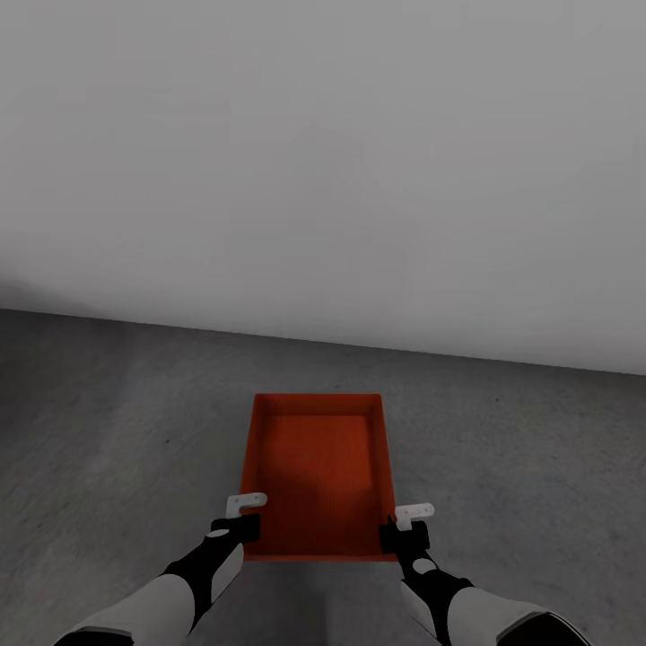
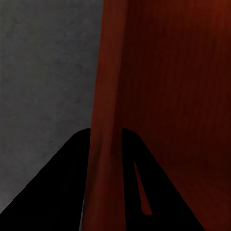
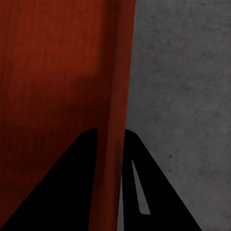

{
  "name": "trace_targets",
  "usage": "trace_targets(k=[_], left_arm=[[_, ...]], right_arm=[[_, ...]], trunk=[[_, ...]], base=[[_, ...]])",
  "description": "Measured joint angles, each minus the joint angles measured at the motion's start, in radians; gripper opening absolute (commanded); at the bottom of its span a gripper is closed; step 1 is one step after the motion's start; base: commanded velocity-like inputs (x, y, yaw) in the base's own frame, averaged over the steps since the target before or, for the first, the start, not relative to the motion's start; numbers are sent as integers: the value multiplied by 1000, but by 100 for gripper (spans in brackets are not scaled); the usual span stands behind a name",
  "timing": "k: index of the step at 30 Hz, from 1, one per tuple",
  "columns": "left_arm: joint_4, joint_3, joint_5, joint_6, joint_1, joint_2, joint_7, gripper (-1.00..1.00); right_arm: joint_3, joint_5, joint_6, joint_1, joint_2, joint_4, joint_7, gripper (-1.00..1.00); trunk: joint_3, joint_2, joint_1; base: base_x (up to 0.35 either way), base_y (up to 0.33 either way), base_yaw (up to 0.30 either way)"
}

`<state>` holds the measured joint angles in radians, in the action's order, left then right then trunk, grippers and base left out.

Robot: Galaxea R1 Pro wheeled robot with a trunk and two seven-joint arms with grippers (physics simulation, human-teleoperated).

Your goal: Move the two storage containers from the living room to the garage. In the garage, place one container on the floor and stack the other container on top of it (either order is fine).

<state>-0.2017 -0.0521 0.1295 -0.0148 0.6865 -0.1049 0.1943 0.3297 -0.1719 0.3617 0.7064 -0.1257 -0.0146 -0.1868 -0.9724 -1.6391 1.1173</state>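
Observation:
One orange-red storage container (image 1: 318, 475), open-topped and empty, is straight ahead over the garage's dark grey concrete floor (image 1: 108, 422). My left gripper (image 1: 242, 522) is shut on its near left wall, and my right gripper (image 1: 405, 531) is shut on its near right wall. In the left wrist view the black fingers (image 2: 53, 192) straddle the container's thin red wall (image 2: 108, 86). The right wrist view shows the same: fingers (image 3: 67, 192) on either side of the wall (image 3: 118, 86). Whether the container rests on the floor or hangs just above it, I cannot tell.
A plain white-grey wall (image 1: 323, 161) stands a short way beyond the container and meets the floor along a line across the view. Bare concrete extends to the left and right of the container.

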Motion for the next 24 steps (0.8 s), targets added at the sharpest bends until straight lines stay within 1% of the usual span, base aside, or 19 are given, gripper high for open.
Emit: trace_targets(k=[7,8,9,10,24], left_arm=[[0,0,1,0,0,0,0,-100],[-1,0,2,0,0,0,0,-100],[-7,-12,19,-6,1,2,1,100],[7,20,-5,-1,-1,5,10,100],[2,21,-8,0,-1,8,10,100]], right_arm=[[1,-1,0,0,0,0,0,-100],[1,-2,0,0,0,0,0,100],[-29,5,7,0,1,3,0,100],[-30,5,8,0,1,3,0,100],[-30,5,8,0,0,3,0,100]], trunk=[[0,0,0],[0,0,0],[0,0,3],[0,0,11],[0,0,11]], base=[[0,0,0],[0,0,0],[0,0,0],[0,0,0],[0,0,0]])
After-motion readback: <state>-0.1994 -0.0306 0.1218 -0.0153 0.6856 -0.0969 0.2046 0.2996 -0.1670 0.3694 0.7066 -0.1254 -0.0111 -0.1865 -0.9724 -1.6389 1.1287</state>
